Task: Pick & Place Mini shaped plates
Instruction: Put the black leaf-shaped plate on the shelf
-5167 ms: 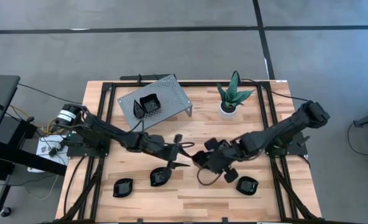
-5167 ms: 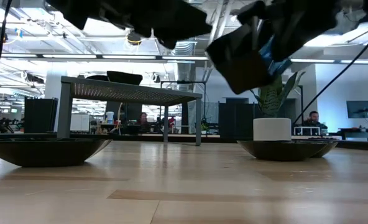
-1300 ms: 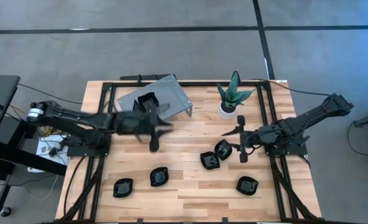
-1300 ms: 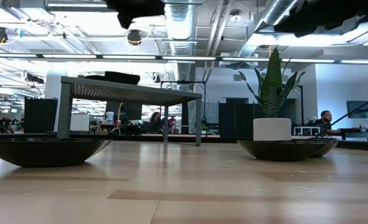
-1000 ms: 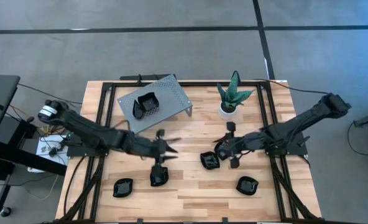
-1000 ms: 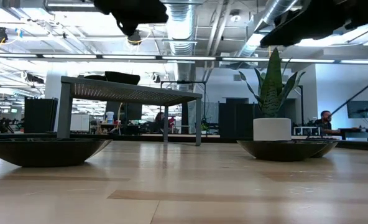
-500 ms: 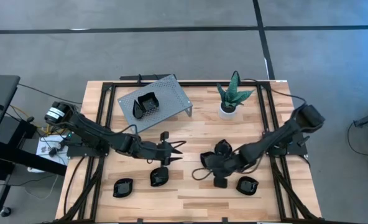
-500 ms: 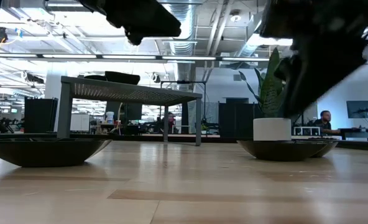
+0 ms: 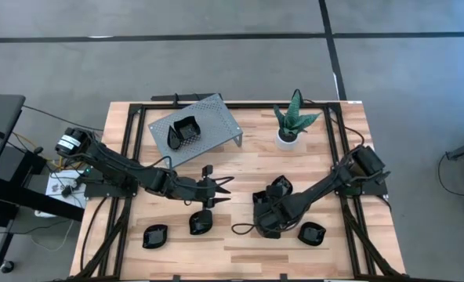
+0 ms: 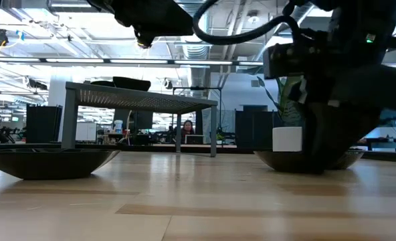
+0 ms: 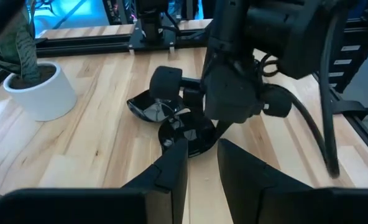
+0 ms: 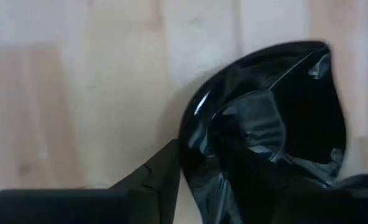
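Several small glossy black plates lie on the wooden table. One plate point(image 12: 277, 106) sits near the middle. My right gripper point(image 12: 199, 165) stands over it point(image 9: 265, 219), pointing down, open, with the plate's rim between its fingers. A second plate point(image 9: 281, 186) lies just beyond. My left gripper point(image 9: 220, 190) hovers open to the left of these, with nothing between its fingers point(image 11: 202, 155). Other plates rest at the near side point(image 9: 155, 235) point(image 9: 201, 223) point(image 9: 312, 233). Two more plates sit on the grey perforated stand point(image 9: 216, 117). My right gripper straddles the rim point(image 12: 185, 146) of the middle plate from above, one finger point(image 12: 162, 171) outside and one over the hollow. The plate lies flat on the table. Whether the fingers touch the rim, I cannot tell.
A green spiky plant in a white pot point(image 9: 288, 135) stands at the far right. The stand takes up the far left. A black frame point(image 9: 138, 110) runs around the table. Bare wood lies between the arms and along the near edge.
My right gripper has swung from beside the plant toward the table's near edge and left, and has come down over the middle plate. My left gripper has shifted a little toward the right and then held still. The plates have stayed where they were.
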Available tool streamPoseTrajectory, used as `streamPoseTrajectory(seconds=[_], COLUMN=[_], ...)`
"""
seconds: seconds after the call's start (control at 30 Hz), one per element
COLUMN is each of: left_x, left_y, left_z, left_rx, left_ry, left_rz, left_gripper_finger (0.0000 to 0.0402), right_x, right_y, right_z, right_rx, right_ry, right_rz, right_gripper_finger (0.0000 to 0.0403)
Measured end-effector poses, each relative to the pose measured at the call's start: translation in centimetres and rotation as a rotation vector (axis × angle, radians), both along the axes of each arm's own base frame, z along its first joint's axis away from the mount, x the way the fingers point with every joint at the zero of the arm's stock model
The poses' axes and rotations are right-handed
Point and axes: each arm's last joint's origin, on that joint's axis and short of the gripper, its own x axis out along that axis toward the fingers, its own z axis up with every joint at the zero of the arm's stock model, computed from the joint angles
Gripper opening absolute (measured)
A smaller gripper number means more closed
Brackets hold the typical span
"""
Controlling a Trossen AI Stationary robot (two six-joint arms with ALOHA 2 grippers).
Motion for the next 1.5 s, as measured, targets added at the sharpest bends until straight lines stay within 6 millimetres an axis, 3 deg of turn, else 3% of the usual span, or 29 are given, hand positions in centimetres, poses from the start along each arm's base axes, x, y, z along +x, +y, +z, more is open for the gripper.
streamPoseTrajectory(seconds=[0.1, 0.27, 0.37, 0.53, 0.73, 0.93, 1.13, 1.33, 1.5], left_x=[0.0, 0.0, 0.0, 0.0, -0.6, -3.6, -6.3, -6.4, -6.1], left_y=[0.0, 0.0, 0.0, -0.2, -1.8, -3.5, -3.0, -2.5, -2.3], left_z=[0.0, 0.1, 0.1, 0.1, 0.5, 4.0, 7.5, 8.0, 7.7], left_rx=[0.000, -0.003, -0.003, -0.006, -0.021, -0.010, 0.041, 0.065, 0.076], left_ry=[-0.001, -0.007, -0.008, -0.014, -0.046, -0.179, -0.304, -0.316, -0.306], left_rz=[0.000, 0.000, 0.000, -0.005, -0.061, -0.042, -0.009, 0.000, 0.022], left_gripper_finger=[0.0090, 0.0090, 0.0090, 0.0090, 0.0090, 0.0090, 0.0090, 0.0090, 0.0090], right_x=[0.2, 0.1, 0.0, -0.1, -0.6, 0.8, 3.8, 6.4, 7.3], right_y=[-0.3, -0.9, -0.9, -0.8, -2.4, -6.5, -12.2, -17.7, -21.1], right_z=[-0.1, 0.3, 1.2, 5.7, 11.6, 15.0, 16.3, 14.6, 11.9], right_rx=[-0.033, -0.029, -0.025, -0.063, -0.358, -0.516, -0.555, -0.562, -0.569], right_ry=[0.023, 0.057, 0.057, 0.010, -0.150, -0.237, -0.336, -0.362, -0.251], right_rz=[-0.017, -0.010, 0.009, 0.067, 0.229, 0.382, 0.521, 0.537, 0.512], right_gripper_finger=[0.0098, 0.0014, 0.0013, 0.0004, 0.0003, 0.0005, 0.0003, 0.0004, 0.0001])
